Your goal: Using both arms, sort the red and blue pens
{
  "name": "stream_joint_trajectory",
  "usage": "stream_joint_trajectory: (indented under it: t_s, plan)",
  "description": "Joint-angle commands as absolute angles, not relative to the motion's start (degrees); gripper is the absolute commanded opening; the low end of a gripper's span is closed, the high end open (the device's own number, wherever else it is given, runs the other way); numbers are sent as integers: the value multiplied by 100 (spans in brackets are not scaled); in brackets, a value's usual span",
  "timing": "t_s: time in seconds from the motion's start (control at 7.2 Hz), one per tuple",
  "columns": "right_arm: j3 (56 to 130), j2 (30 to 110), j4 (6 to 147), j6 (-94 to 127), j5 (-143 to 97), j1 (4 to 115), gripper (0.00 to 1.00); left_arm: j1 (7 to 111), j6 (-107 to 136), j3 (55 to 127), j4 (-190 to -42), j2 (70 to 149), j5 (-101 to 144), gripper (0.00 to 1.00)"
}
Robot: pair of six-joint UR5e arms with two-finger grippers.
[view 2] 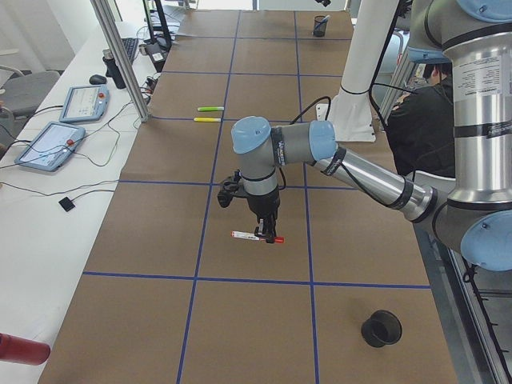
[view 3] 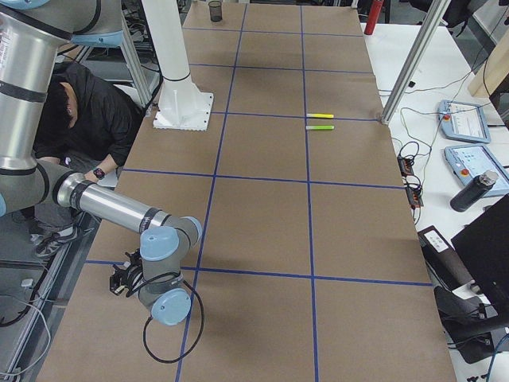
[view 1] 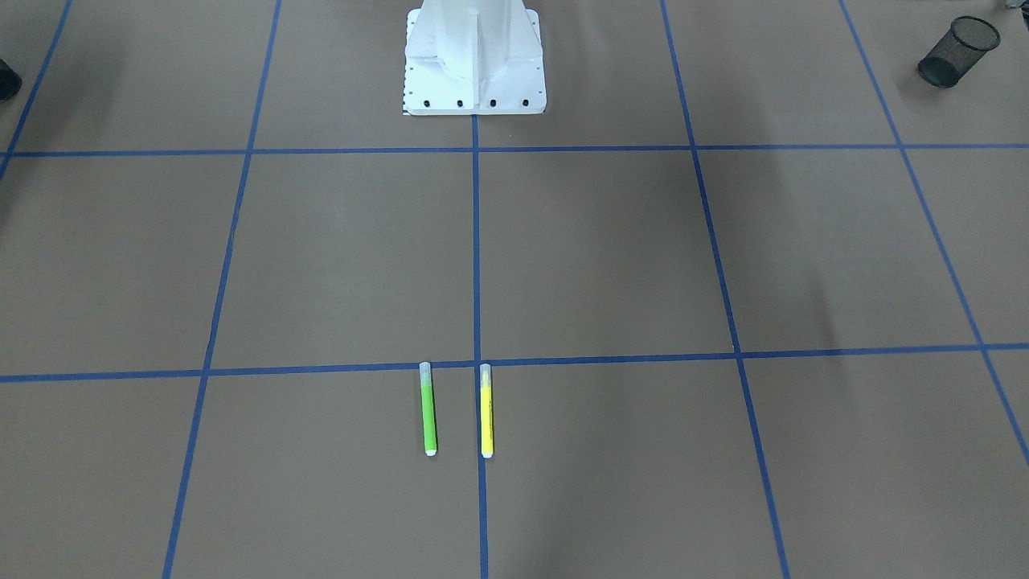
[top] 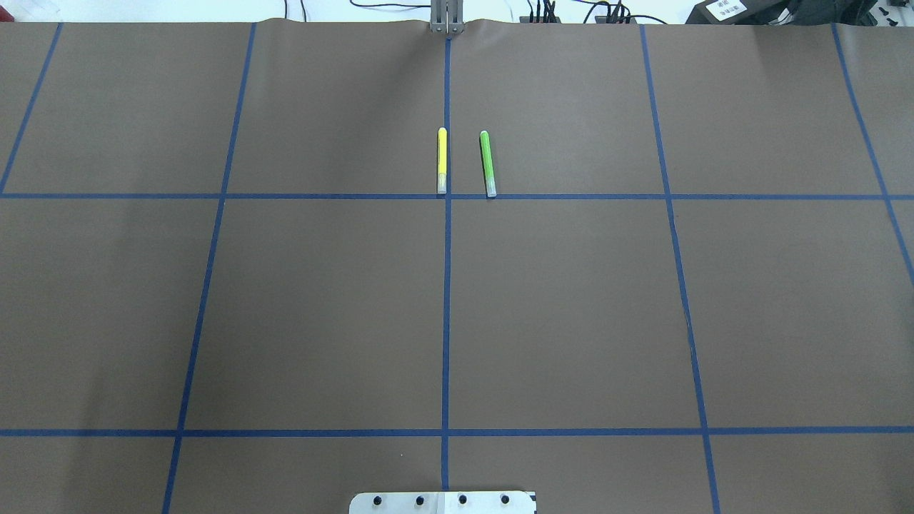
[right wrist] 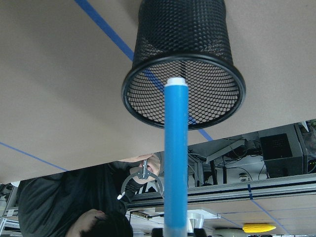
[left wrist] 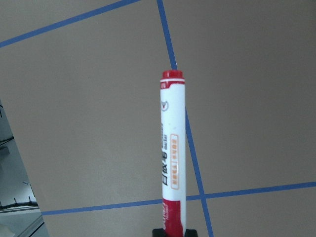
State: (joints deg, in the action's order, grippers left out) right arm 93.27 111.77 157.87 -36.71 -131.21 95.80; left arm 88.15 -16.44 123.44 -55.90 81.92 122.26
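My left gripper (left wrist: 173, 232) is shut on the red pen (left wrist: 171, 153), a white barrel with red ends, gripped at its red cap. In the exterior left view the left gripper (view 2: 265, 232) holds the red pen (view 2: 254, 237) level, well above the table. My right gripper (right wrist: 175, 232) is opening around the blue pen (right wrist: 176, 148), whose white tip points at the mouth of a black mesh cup (right wrist: 183, 84). In the exterior right view the right gripper (view 3: 123, 278) hangs at the table's near left edge. Neither arm shows in the overhead or front-facing views.
A green marker (top: 488, 163) and a yellow marker (top: 442, 160) lie side by side near the table's far middle. A second black mesh cup (view 2: 381, 328) stands on my left side, near the robot's edge. The white robot base (view 1: 474, 56) and a seated person (view 3: 79, 111) are behind.
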Motion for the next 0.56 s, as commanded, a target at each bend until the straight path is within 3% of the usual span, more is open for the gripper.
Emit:
stream_joint_trajectory:
  t_s: [0.0,0.14,0.42]
  plan:
    - [9281,11171,15742,-3665,-13245,9580,74,8815,-1644,12375,-5581,8191,12234,0]
    - [9281,11066,15628,-3674,-13228,9580,100,8815,-1644,12366,-5581,8191,12234,0]
    - [9246,10768,14570,-3395,-13175,9589,99,8815,-1644,12296,-5345,8174,12226,0]
